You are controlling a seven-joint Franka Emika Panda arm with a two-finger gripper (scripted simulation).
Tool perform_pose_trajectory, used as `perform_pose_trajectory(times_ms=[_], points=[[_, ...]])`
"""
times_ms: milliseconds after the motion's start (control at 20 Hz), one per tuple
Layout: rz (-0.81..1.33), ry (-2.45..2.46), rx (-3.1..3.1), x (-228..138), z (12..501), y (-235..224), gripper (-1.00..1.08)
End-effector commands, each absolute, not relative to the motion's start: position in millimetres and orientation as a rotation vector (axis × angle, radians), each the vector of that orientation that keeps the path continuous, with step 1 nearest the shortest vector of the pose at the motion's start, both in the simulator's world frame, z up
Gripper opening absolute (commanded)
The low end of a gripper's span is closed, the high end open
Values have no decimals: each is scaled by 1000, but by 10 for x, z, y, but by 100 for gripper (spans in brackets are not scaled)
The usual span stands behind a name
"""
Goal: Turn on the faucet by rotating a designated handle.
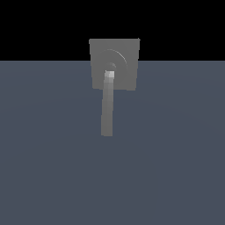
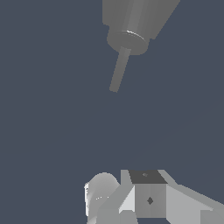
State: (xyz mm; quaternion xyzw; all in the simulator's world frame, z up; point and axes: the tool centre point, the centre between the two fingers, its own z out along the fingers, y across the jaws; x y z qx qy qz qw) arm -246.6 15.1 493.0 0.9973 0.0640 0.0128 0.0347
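Faucet (image 1: pixel 114 63): matte grey fixture, a flat square plate bearing raised concentric round rings, standing at the far edge of a flat slate-blue surface (image 1: pixel 176 154) against a black background. Handle (image 1: pixel 107 105): long, slim, straight grey bar of squarish section, with a lighter squarish tip at the ring centre; it runs from the rings out over the slate-blue surface, reaching well past the plate's edge. In the wrist view the faucet (image 2: pixel 135 22) shows as a faceted grey body with a round collar, and the handle (image 2: pixel 119 70) as a thin rod projecting from that collar toward the claw. Gripper (image 2: pixel 131 205): pale grey and white blocky parts with one rounded glossy piece and a dark square face, seen only partly at the frame edge; whether its jaws stand wide or narrow cannot be told. The handle's free end lies ahead of the claw, well apart from it, with bare surface between. The arm does not appear in the exterior view.
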Motion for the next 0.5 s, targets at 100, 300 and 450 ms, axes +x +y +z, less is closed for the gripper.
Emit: perform_pose_trajectory(times_ms=[100,300,450], points=[[89,284,2959,-2450,5010,123,-100],[133,386,2813,-2429,5126,99,-100],[155,473,2671,-2410,5245,91,-100]])
